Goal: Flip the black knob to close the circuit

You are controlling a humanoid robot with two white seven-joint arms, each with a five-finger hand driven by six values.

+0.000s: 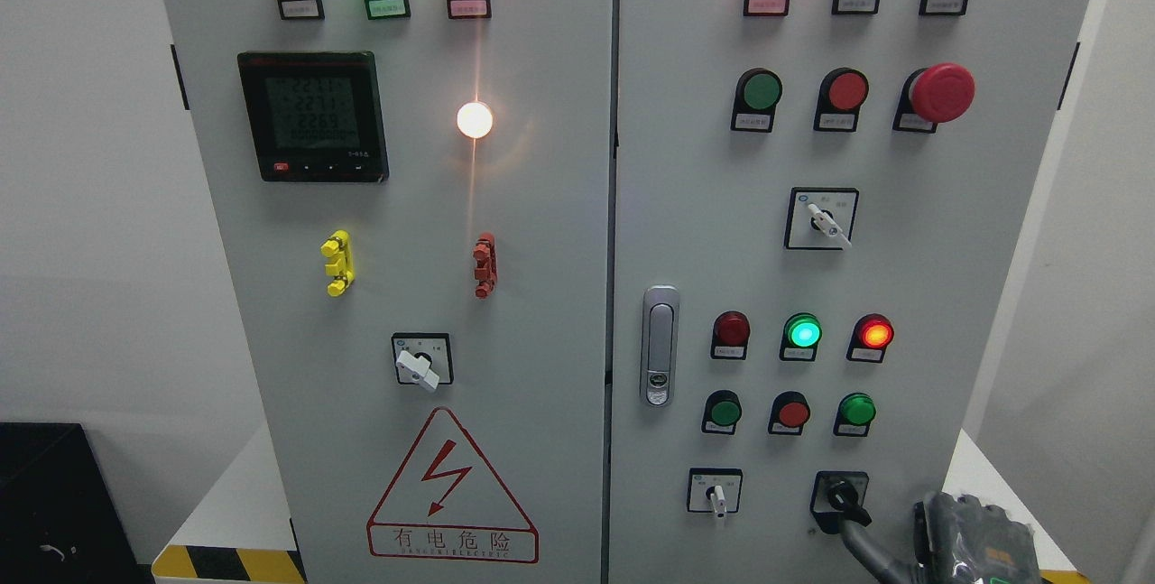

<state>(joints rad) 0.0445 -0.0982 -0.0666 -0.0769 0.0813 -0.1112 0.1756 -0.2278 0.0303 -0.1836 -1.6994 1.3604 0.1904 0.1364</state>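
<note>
Grey steel fills the frame: a two-door electrical cabinet (541, 295) studded with lamps, buttons and switches. The black knob (842, 495) sits at the bottom right of the right-hand door, just right of a white-handled selector switch (716, 495). The robot's right hand (956, 534) comes in at the lower right corner, one dark finger (859, 537) stretched up to touch the knob's lower edge; how the remaining fingers are set cannot be told, as they run out of frame. On the left door, a digital meter (313, 116) glows above a red lightning warning triangle (451, 489).
</note>
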